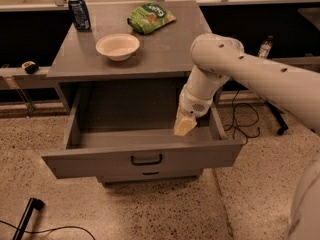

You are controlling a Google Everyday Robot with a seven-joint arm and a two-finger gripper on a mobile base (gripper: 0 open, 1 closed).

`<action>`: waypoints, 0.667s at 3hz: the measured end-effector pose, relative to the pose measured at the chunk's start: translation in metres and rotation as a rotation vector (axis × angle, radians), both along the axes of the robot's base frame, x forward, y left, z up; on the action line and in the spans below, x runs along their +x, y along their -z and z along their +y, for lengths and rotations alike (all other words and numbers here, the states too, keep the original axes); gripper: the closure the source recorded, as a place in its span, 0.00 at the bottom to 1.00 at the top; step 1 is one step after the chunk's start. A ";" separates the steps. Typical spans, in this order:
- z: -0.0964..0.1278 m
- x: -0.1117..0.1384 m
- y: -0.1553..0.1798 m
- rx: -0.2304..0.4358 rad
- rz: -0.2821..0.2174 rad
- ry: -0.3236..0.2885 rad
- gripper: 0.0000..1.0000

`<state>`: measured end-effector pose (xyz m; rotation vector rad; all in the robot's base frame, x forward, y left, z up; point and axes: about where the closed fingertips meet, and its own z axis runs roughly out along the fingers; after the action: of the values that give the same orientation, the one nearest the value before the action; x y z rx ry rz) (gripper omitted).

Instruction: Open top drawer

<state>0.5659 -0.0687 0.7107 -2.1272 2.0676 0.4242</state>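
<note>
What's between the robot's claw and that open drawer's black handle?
In the camera view, the gripper hangs inside the open top drawer; only the drawer's own front panel lies between it and the handle.

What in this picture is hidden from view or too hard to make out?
All in the camera view:
1. The pincer hangs over the right side of the open top drawer; the arm hides that drawer's back right corner.
2. The lower drawer: all but a strip is hidden behind the top drawer's front.
3. The can: lettering too small to read.
4. The arm's base: cut off by the right edge.
</note>
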 end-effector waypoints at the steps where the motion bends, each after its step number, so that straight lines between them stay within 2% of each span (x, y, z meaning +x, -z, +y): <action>1: 0.000 0.000 0.000 0.000 0.000 0.000 0.26; 2: 0.000 0.000 0.000 0.000 0.000 0.000 0.03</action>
<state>0.5659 -0.0687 0.7106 -2.1273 2.0676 0.4243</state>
